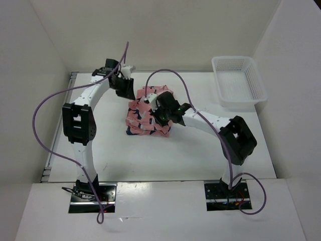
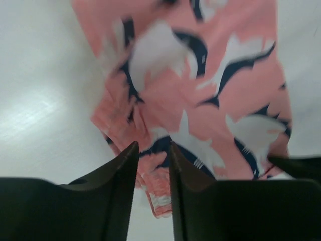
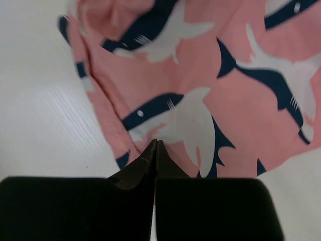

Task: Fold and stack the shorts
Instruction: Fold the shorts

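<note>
1. My right gripper (image 3: pixel 155 146) is nearest. Its jaws are pressed fully together with the tips in the air above the shorts (image 1: pixel 142 119), which lie bunched mid-table. I cannot tell whether they nip a ply.
2. Beyond it, my left gripper (image 2: pixel 153 150) hovers empty above the shorts, probably to draw the far edge over for a fold.
3. Farthest right, the white mesh basket (image 1: pixel 239 103) shows nothing inside.

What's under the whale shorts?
Around the shorts only the white table shows, so they seem to lie on it. Whatever is right beneath the cloth is covered, so I cannot see it.
</note>
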Tool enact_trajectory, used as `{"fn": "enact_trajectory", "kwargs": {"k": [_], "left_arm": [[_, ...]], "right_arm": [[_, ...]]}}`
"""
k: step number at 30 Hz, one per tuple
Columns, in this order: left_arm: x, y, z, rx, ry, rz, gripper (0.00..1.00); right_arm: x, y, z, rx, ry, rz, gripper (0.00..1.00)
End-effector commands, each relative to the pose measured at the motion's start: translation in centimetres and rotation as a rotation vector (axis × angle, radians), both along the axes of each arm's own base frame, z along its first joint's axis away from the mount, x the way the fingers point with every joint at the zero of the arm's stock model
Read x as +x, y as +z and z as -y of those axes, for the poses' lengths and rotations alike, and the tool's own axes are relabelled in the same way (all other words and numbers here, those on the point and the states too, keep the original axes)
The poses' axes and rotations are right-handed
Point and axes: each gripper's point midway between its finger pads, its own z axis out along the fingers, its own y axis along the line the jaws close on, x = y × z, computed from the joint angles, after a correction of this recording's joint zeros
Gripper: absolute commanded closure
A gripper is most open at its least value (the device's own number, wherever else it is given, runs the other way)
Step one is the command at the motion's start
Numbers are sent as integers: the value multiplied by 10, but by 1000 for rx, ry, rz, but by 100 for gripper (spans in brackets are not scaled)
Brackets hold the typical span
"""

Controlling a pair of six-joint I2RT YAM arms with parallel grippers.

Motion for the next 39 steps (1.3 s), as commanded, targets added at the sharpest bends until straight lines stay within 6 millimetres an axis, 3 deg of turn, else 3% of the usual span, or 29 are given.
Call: {"fn": "enact_trajectory", "kwargs": {"k": [1, 5, 10, 13, 19, 21, 22, 26, 27, 29, 30, 32, 33, 36, 37, 39], "left_arm": [[-53, -46, 17, -18, -65, -219, 64], [-84, -71, 26, -57, -99, -330, 64], [-101, -103, 33, -34, -122, -373, 64], [-109, -123, 26, 3, -106, -400, 64], [-112, -138, 21, 58, -93, -395, 63], [-105, -127, 25, 40, -99, -366, 58], [-104, -119, 26, 30, -103, -356, 56], [-97, -88, 28, 19, -105, -291, 37], [-91, -68, 28, 21, -100, -241, 27], [-85, -48, 27, 20, -97, -185, 19], [-80, -32, 24, 13, -86, -143, 15], [-70, -8, 18, 12, -66, -75, 3], [-64, 6, 8, 12, -41, -30, 0], [-53, 33, -12, 24, 14, 52, 0], [-49, 41, -19, 33, 36, 82, 0], [-50, 56, -36, 53, 83, 134, 0]], "right_arm": [[1, -20, 14, -28, -74, -53, 100], [-14, -58, 29, -74, -94, -140, 100], [-22, -95, 37, -121, -118, -198, 100], [-20, -97, 37, -132, -124, -199, 100], [-19, -92, 36, -123, -124, -190, 99], [-18, -81, 37, -126, -95, -157, 98], [-9, -65, 33, -112, -93, -122, 98], [18, 13, 33, -22, -119, -9, 91], [30, 37, 41, 4, -148, 20, 78], [41, 71, 51, 45, -173, 80, 72], [46, 98, 66, 72, -197, 132, 68], [56, 127, 89, 82, -246, 210, 62], [62, 151, 109, 108, -299, 267, 53], [69, 172, 157, 88, -440, 339, 52], [76, 175, 185, 84, -522, 345, 47], [77, 172, 222, 90, -651, 335, 46]]}}
